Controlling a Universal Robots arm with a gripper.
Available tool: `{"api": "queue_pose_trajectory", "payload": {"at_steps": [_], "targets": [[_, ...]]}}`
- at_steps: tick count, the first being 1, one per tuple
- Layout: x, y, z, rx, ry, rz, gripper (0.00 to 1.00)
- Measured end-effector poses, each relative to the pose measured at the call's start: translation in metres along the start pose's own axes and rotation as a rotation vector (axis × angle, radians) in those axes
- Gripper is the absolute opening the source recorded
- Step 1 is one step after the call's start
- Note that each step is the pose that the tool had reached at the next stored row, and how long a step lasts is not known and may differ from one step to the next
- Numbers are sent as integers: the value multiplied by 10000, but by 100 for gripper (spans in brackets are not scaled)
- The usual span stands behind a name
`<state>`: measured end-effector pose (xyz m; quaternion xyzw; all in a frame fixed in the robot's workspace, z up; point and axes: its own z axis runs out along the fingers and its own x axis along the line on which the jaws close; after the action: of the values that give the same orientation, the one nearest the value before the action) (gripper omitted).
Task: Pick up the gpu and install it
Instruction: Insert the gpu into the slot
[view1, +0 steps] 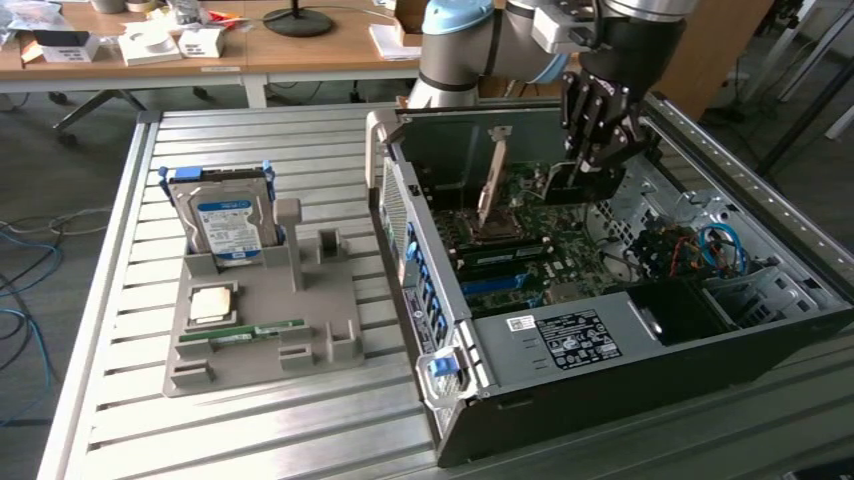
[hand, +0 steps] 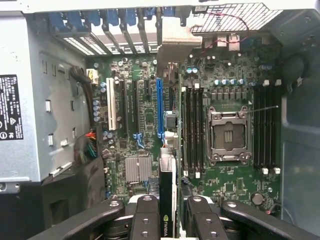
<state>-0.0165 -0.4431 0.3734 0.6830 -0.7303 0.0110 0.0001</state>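
Tool (view1: 589, 160) tight around the gpu (hand: 168, 186), edge-on inside the open computer case (view1: 534, 405), over the motherboard (hand: 226, 186).

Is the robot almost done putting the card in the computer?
About halfway. Done: the gpu is picked up, off the grey tray. In hand: the fingers grip it inside the open computer case, above the motherboard. Left: it is not yet seated; the long blue slot is empty.
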Motion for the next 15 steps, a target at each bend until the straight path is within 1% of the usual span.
{"api": "queue_pose_trajectory", "payload": {"at_steps": [11, 15], "targets": [[-1, 15, 130, 1, -1, -1, 26], [-2, 17, 154, 0, 1, -1, 26]]}}
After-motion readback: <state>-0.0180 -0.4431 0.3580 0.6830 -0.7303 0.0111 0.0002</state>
